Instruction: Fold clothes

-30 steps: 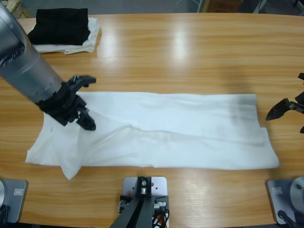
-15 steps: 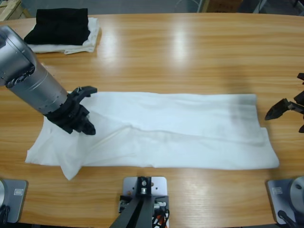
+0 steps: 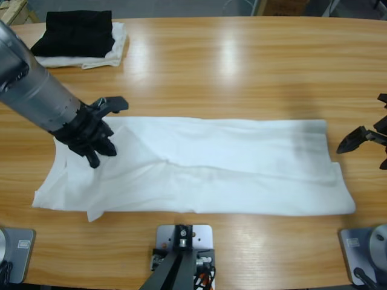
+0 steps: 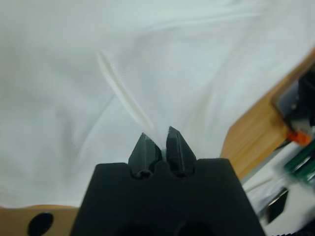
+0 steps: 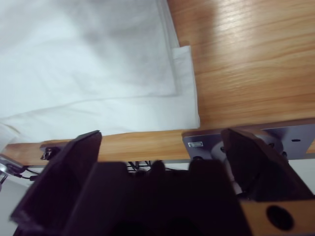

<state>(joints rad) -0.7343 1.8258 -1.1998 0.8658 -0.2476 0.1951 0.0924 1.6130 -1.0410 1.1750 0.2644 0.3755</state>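
lying flat along the near half of the table (image 3: 242, 60), the white t-shirt (image 3: 230, 169) is folded into a long band running 9 to 3 o'clock. left pincer (image 3: 107, 130) over the shirt's 9 o'clock end, jaws clenched together on a pinch of its fabric. right pincer (image 3: 363, 140) at 3 o'clock, just off the shirt's end, jaws spread wide, released. far at 10 o'clock, a black folded garment (image 3: 75, 33) sits on a white folded garment (image 3: 112, 54).
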